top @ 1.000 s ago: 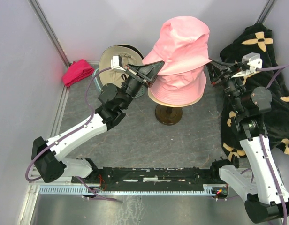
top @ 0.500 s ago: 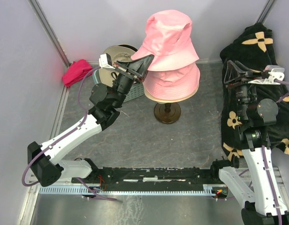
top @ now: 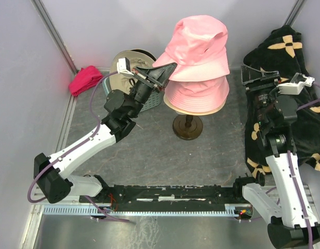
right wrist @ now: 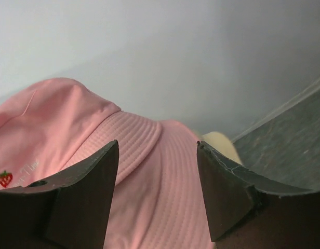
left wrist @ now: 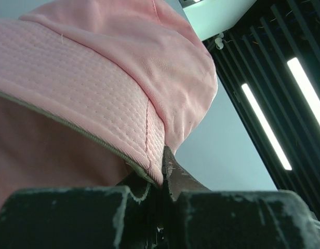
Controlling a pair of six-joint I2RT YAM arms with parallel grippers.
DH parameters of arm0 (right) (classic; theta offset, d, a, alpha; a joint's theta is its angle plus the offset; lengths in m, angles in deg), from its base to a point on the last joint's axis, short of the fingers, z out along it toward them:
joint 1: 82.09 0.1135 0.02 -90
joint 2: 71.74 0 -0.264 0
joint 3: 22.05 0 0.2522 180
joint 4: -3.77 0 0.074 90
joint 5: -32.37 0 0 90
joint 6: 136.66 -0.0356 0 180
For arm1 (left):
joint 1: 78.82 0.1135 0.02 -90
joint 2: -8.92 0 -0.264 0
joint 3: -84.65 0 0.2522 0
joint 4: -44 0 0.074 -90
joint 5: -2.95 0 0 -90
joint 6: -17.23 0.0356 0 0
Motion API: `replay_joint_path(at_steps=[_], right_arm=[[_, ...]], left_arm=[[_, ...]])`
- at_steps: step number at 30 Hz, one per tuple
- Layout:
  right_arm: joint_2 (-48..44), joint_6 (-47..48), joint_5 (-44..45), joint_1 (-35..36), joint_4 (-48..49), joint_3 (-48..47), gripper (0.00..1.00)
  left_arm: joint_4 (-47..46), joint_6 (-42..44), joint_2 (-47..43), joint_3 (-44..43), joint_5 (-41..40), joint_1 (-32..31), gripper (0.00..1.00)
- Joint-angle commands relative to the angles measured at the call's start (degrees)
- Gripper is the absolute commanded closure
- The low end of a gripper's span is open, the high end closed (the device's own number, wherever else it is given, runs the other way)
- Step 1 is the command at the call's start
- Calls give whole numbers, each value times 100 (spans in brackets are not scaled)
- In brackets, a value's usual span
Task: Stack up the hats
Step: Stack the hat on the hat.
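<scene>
Left pincer clamped on a pink brim, right pincer let go.

I have the left gripper [top: 172,67] clenched on the left brim edge of the top pink bucket hat [top: 200,44]. The hat sits tilted over the lower pink bucket hat [top: 197,94] on the hat stand [top: 187,127], mid-table toward the far side. The right gripper [top: 257,78] is spread wide and empty, off to the right above the black flowered cloth [top: 284,44]. The hat is soft pink cotton with a row-stitched brim. I judge it light and floppy, so the stiffer brim edge gives me the best hold.
</scene>
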Motion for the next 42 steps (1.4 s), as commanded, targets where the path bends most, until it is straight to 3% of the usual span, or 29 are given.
replay_joint_path(at_steps=[1, 7, 14, 26, 42], right_arm=[[135, -2545, -357, -90, 249, 67, 30], [471, -4008, -796, -235, 1447, 597, 31], [801, -4882, -1173, -246, 2149, 685, 32], [679, -5575, -1647, -233, 2262, 894, 32], [432, -5643, -1809, -184, 2238, 1017, 33]], left_arm=[[-67, 178, 6, -355, 276, -7, 97], [18, 175, 79, -432, 451, -9, 97], [170, 258, 134, -539, 603, -14, 97], [61, 88, 254, -486, 763, -10, 97], [19, 77, 220, -390, 747, -9, 97]])
